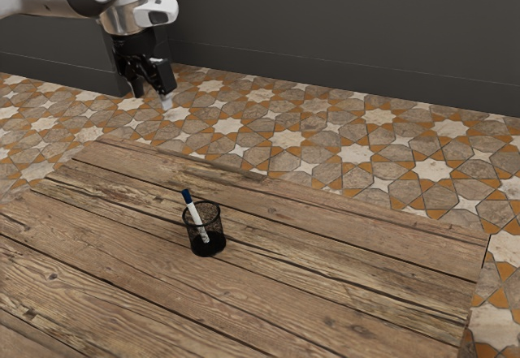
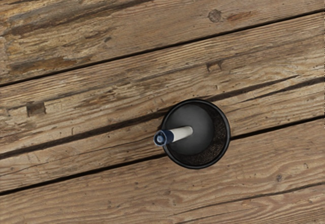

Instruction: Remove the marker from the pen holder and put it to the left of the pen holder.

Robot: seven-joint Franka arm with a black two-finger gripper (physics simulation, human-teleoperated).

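Observation:
High above the table's far edge, toward the exterior view's upper left, my black gripper (image 1: pixel 153 98) hangs open with nothing between its fingers. The black mesh pen holder (image 1: pixel 208 240) stands upright on the wooden table, well below the gripper. A white marker (image 1: pixel 196 217) with a dark blue cap leans inside it, the cap sticking out over the rim. In the wrist view the pen holder (image 2: pixel 221 144) is seen from above, and the marker (image 2: pixel 179 133) rests against its rim with the blue cap outside the circle.
The weathered plank table (image 1: pixel 325 293) carries the pen holder, with bare boards around it. Patterned floor tiles (image 1: pixel 357 153) lie beyond the table's edge, and a dark wall (image 1: pixel 341 33) stands behind them.

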